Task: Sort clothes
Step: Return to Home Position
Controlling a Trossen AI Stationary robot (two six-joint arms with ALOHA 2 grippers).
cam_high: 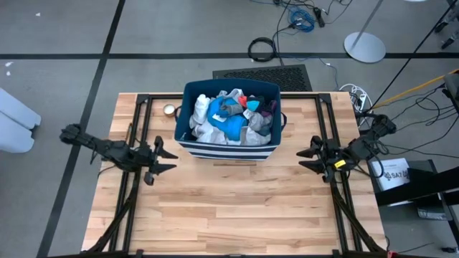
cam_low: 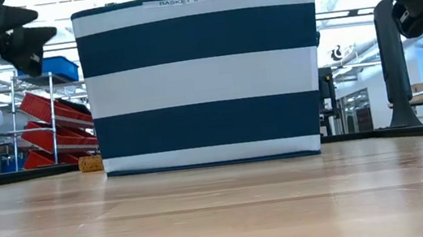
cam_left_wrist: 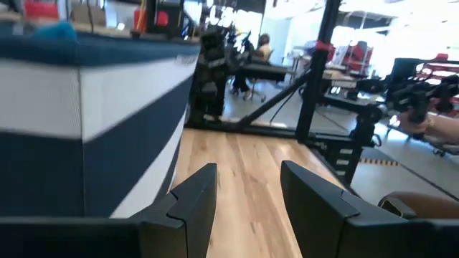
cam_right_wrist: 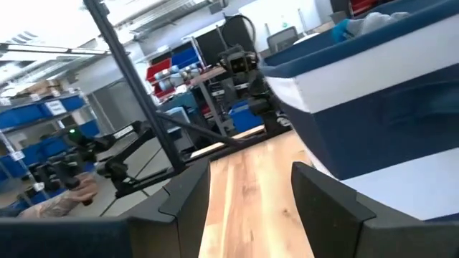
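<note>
Striped navy-white bin [cam_high: 226, 149] stands on wooden table [cam_high: 229, 215], between both jaw sets, touching neither. Clothes [cam_high: 233, 118] heaped inside bin: teal, white, grey. Left gripper [cam_high: 169, 159], right gripper [cam_high: 304, 158]: jaws parted, empty.

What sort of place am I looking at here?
Probably a robotics lab or workshop: racks of red storage bins, loose cables on the floor, and a wooden table flanked by the left arm and right arm.

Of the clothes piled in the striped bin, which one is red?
The small red-pink piece, just right of the grey piece in the high view; the other pieces are teal-blue, white, grey or dark purple.
</note>
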